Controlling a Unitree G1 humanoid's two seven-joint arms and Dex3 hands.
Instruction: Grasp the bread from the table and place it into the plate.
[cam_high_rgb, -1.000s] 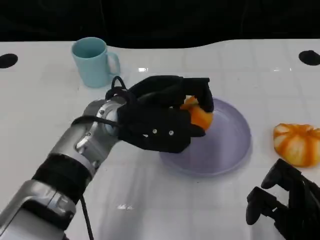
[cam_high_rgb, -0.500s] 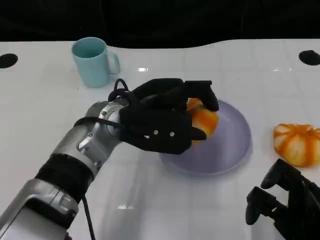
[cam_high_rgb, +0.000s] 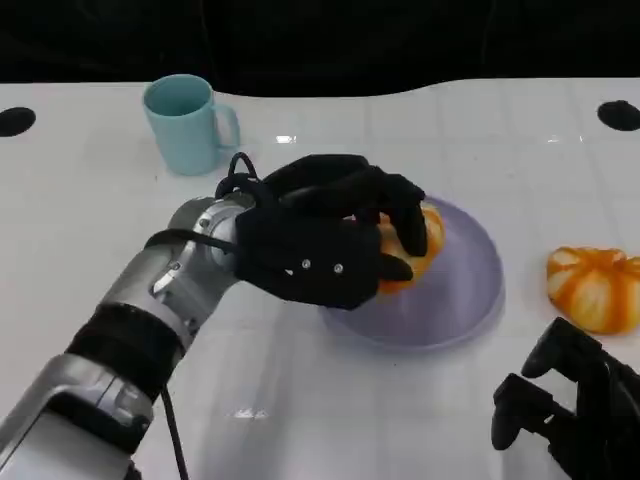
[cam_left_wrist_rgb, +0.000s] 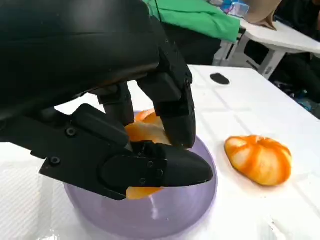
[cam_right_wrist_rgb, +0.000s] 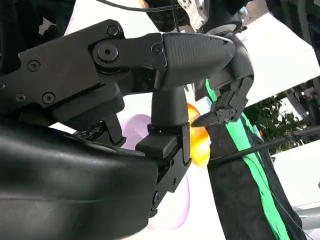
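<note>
Held in the left hand (cam_high_rgb: 320, 240) over the lavender plate (cam_high_rgb: 470, 290) near the middle of the white table (cam_high_rgb: 90, 220): an orange-and-cream bread (cam_high_rgb: 405, 245), fingers (cam_left_wrist_rgb: 172, 107) curled over its top and the thumb across its near side, as seen from the left wrist. Low in the plate's left half, though whether touching the plate's floor cannot be told. Likely light and soft, with a glazed crust that could dent or slip under a hard squeeze; best gripped across the broad rounded middle, top and underside, with gentle pressure, then released by opening slowly so the bread settles rather than rolls toward the rim. To the right of the plate and well apart from it, a second striped bun (cam_high_rgb: 595, 288) on the bare table, similar in look. Far left, a pale blue mug (cam_high_rgb: 188, 122), upright, handle to the right. At the near right edge, the right hand (cam_high_rgb: 565, 410), holding nothing, fingers loosely apart above the table. Placement judged nearly done, only the release remaining.
</note>
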